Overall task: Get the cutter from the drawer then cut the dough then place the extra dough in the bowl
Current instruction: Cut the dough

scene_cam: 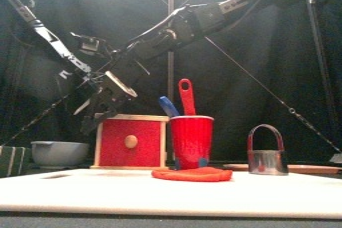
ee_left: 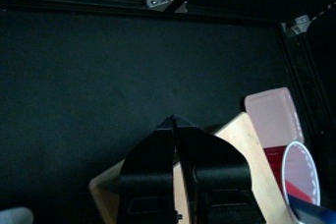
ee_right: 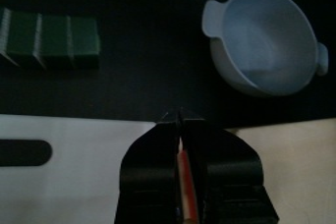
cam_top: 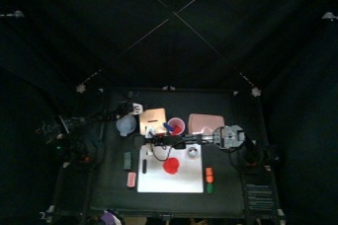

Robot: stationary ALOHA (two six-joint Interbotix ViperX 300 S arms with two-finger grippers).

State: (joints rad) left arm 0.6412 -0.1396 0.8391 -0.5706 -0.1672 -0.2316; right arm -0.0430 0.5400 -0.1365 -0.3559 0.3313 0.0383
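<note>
Red dough lies flat on the white board, cutter at its 2 o'clock seen from above | my right pincer clenched, empty I think, high at dough's 10 o'clock toward the bowl, looks nearer | left pincer clenched beside it

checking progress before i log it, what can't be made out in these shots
- dough: edge-on in front view, too small in top view; can't tell whether it's cut
- box inside: hidden behind its red front in front view
- small toys at the board's right edge: too small in top view to name
</note>
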